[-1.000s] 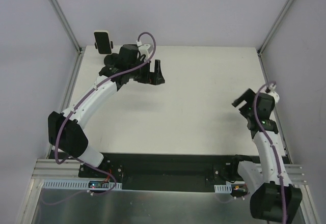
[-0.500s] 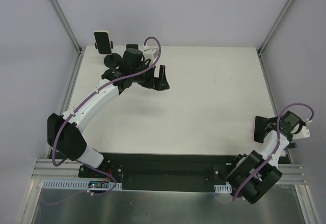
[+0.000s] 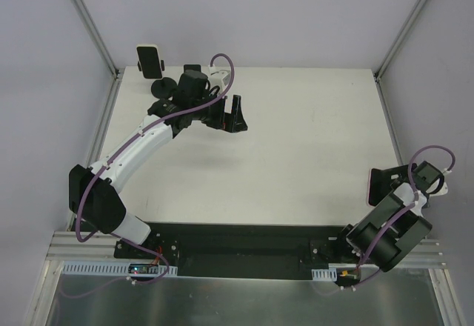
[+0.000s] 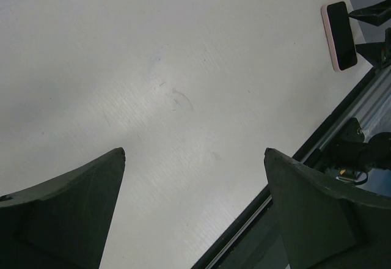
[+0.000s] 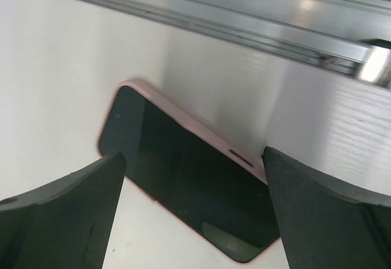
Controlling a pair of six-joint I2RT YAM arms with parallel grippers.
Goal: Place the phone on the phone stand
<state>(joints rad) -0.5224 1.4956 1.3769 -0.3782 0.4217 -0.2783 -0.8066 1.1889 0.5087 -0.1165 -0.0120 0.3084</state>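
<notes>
The phone [image 5: 183,183], black screen up in a pink case, lies flat on the white table near its right edge; its pink edge shows in the top view [image 3: 373,187] and it appears far off in the left wrist view [image 4: 339,35]. My right gripper [image 5: 192,159] is open, low over the phone with a finger on either side, not closed on it; it also shows in the top view [image 3: 386,180]. The phone stand [image 3: 150,61], black with a white cradle plate, stands at the back left corner. My left gripper [image 3: 235,115] is open and empty, right of the stand.
An aluminium rail [image 5: 244,18] runs along the table edge just beyond the phone. Metal frame posts [image 3: 89,22] rise at the back corners. The black mounting strip [image 3: 237,241] lies along the near edge. The left arm [image 3: 141,144] arcs along the left side.
My right arm has swung down and to the right, bringing the open gripper low over the phone. My left gripper has shifted slightly right, away from the stand.
</notes>
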